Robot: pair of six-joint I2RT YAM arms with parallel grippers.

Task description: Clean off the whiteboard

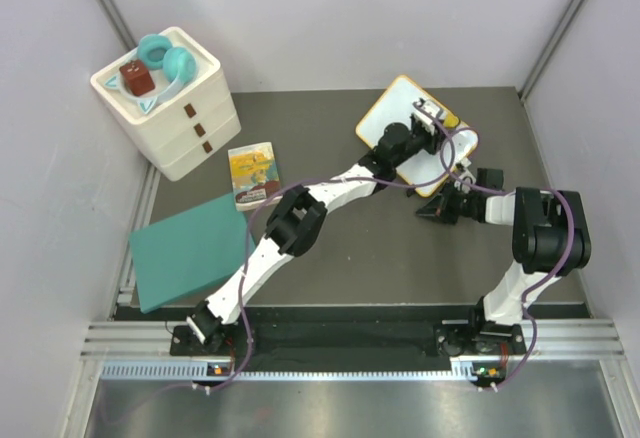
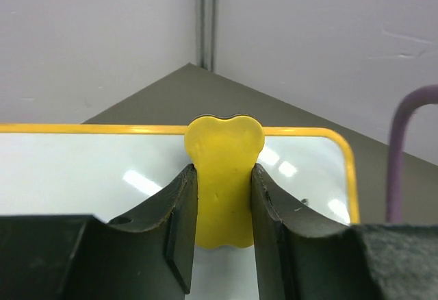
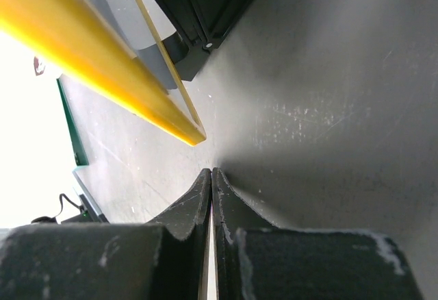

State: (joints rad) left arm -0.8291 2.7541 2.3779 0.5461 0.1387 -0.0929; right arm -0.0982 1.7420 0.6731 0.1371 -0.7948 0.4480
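Jaws of the left gripper are clamped on a yellow eraser, its lobed top poking up between the black fingers. Right beneath it is the whiteboard, with the glossy white face and orange-yellow frame filling the wrist view. From above, the left arm is stretched out long. It runs from its base at the near left, diagonally across the dark table, with the wrist over the board's middle. The board sits at the far right of the table, turned at an angle.

Over to the right gripper: fingers pressed together, nothing between them, tips low over the table and just beside the board's near edge. The right arm rises from its near-right base, folds at a bulky black elbow and reaches back left. A purple cable loops over the board.

Well apart on the left: a white drawer unit topped with teal headphones, a booklet and a flat teal rectangle.
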